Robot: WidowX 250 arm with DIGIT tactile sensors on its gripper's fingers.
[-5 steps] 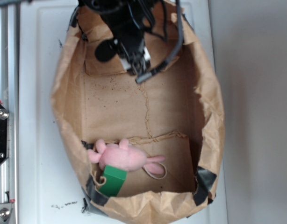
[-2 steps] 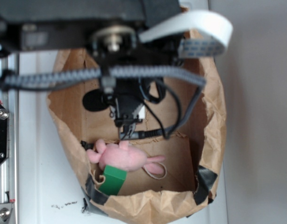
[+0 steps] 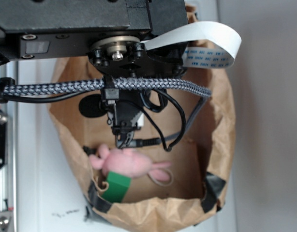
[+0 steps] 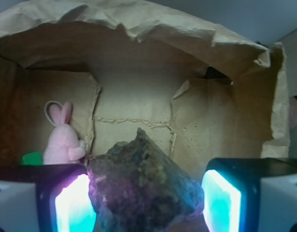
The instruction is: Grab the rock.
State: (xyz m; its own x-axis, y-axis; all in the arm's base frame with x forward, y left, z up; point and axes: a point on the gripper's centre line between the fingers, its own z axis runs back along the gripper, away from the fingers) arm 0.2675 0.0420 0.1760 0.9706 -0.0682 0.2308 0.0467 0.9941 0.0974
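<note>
In the wrist view the rock (image 4: 143, 183), dark brown, rough and lumpy, fills the space between my gripper's (image 4: 146, 199) two glowing pads. The left pad (image 4: 73, 205) presses against it and the right pad (image 4: 221, 200) meets its edge, so the gripper is shut on it. In the exterior view the gripper (image 3: 123, 137) hangs inside the brown paper bag (image 3: 221, 121), just above the pink plush. The arm and gripper hide the rock in that view.
A pink plush bunny (image 3: 129, 163) lies at the bag's near end (image 4: 61, 137) with a green block (image 3: 118, 187) beside it. The bag's crumpled walls (image 4: 139, 19) rise all round. A metal rail (image 3: 3, 159) runs along the left.
The arm has risen toward the camera and travelled from the bag's far end to just above the pink plush, with the rock carried between the fingers.
</note>
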